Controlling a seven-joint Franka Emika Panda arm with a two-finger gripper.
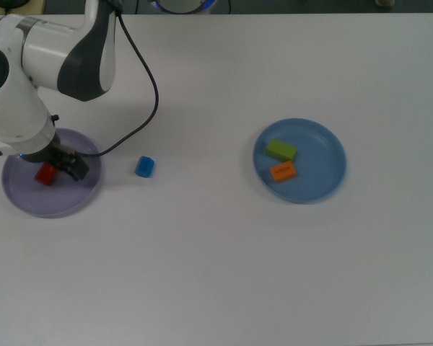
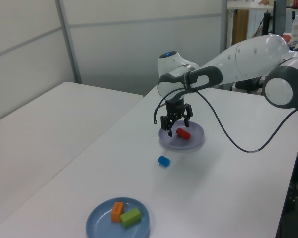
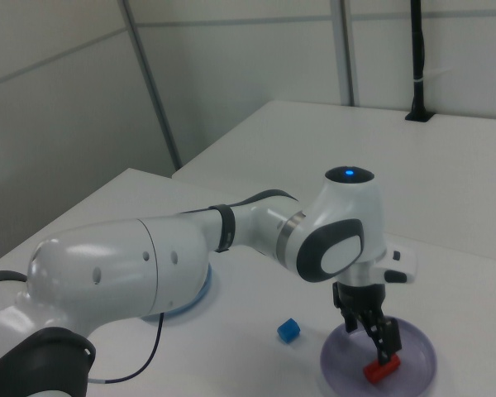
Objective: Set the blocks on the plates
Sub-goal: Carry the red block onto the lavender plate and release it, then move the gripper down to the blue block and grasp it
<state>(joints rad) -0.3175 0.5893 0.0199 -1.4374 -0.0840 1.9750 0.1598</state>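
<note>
Pincer (image 2: 176, 121): fingers spread, holding nothing, just above the purple plate (image 2: 193, 143); red block (image 2: 183, 133) lying on it directly beneath; blue cube (image 2: 163, 160) near on counter (image 2: 228, 188).

The white arm shell (image 2: 248, 52) looks like glossy smooth plastic. Under the open jaws, the round lavender plate (image 1: 29, 198) looks opaque and shiny. The small red oblong block (image 2: 183, 133) between them looks matt.
</note>
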